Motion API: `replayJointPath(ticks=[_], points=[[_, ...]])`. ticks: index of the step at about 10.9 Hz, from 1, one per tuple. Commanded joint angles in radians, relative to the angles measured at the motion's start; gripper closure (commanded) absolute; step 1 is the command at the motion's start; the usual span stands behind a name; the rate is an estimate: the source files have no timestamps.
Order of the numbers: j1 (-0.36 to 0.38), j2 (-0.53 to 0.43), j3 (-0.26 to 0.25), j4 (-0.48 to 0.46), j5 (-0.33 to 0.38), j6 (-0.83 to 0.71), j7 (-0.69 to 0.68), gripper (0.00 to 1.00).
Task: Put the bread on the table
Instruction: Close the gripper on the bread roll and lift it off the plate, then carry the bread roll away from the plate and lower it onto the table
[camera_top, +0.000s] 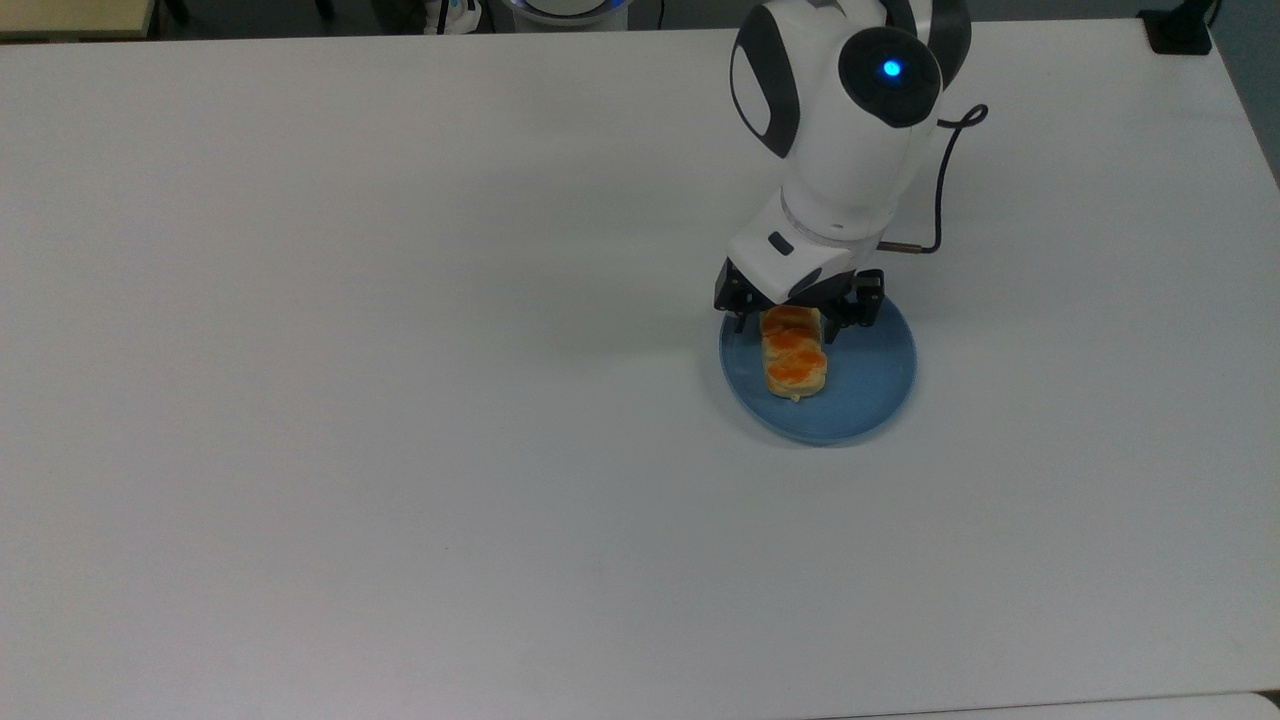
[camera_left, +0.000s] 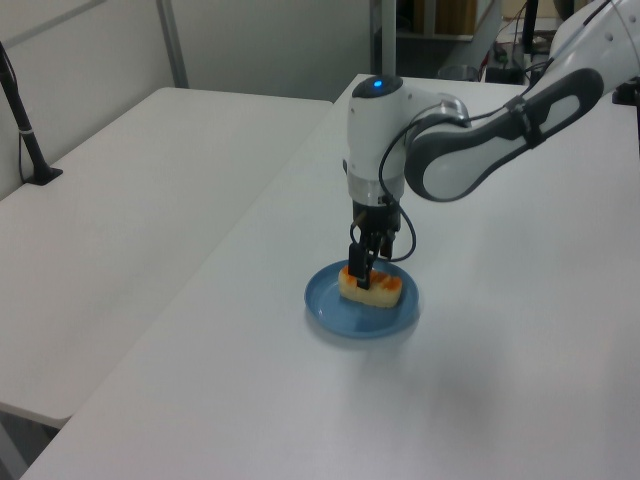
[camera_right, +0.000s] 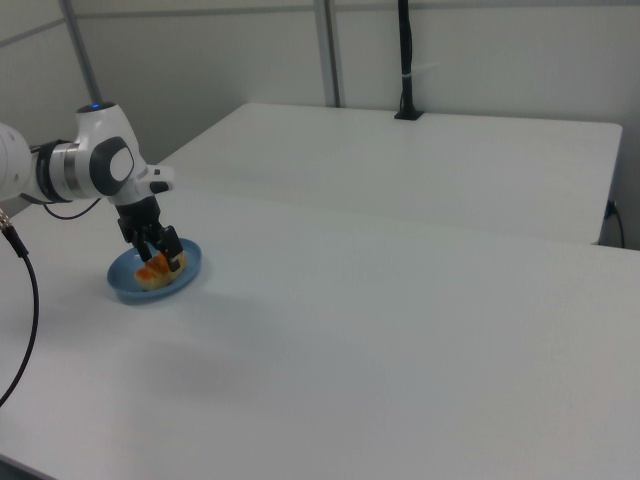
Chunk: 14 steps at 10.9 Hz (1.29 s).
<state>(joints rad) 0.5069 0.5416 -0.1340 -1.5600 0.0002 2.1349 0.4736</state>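
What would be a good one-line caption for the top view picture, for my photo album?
A white robot arm lowers its open gripper around one end of the bread lying on a blue plate on a white table.

We are seeing a round blue plate (camera_top: 860, 395) lying flat, and we are taking it as our landmark. Beyond the plate in the left view, a second white bench (camera_left: 140, 200) is standing alongside, with a black post (camera_left: 25, 130) rising from its far edge. In the right view we are seeing that second bench (camera_right: 430, 160) behind the plate, carrying a black pole (camera_right: 405, 60).
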Motion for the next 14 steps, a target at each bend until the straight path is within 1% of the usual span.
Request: replayJointPath(ticks=[1, 2, 3, 4, 6, 7, 8, 9, 10, 11, 12, 13, 14], points=[[0.022, 0.003, -0.016, -0.005, -0.005, 0.046, 0.022, 0.42], [0.022, 0.001, -0.018, -0.009, -0.005, 0.048, 0.017, 0.57], [0.021, -0.002, -0.018, -0.008, -0.005, 0.046, 0.013, 0.67], [0.018, -0.011, -0.018, -0.005, -0.005, 0.042, -0.004, 0.69], [0.004, -0.057, -0.029, 0.003, 0.001, 0.011, -0.067, 0.69], [-0.014, -0.078, -0.050, 0.017, 0.010, -0.039, -0.128, 0.69], [-0.043, -0.090, -0.058, 0.030, 0.012, -0.099, -0.220, 0.68], [-0.092, -0.098, -0.061, 0.031, 0.009, -0.130, -0.325, 0.68], [-0.128, -0.100, -0.085, 0.028, 0.007, -0.133, -0.424, 0.67], [-0.142, -0.095, -0.154, 0.021, 0.012, -0.132, -0.493, 0.65], [-0.154, -0.086, -0.200, 0.008, 0.014, -0.122, -0.559, 0.64], [-0.195, -0.080, -0.211, -0.006, 0.015, -0.113, -0.596, 0.63], [-0.227, -0.063, -0.211, -0.012, 0.021, -0.084, -0.604, 0.61]])
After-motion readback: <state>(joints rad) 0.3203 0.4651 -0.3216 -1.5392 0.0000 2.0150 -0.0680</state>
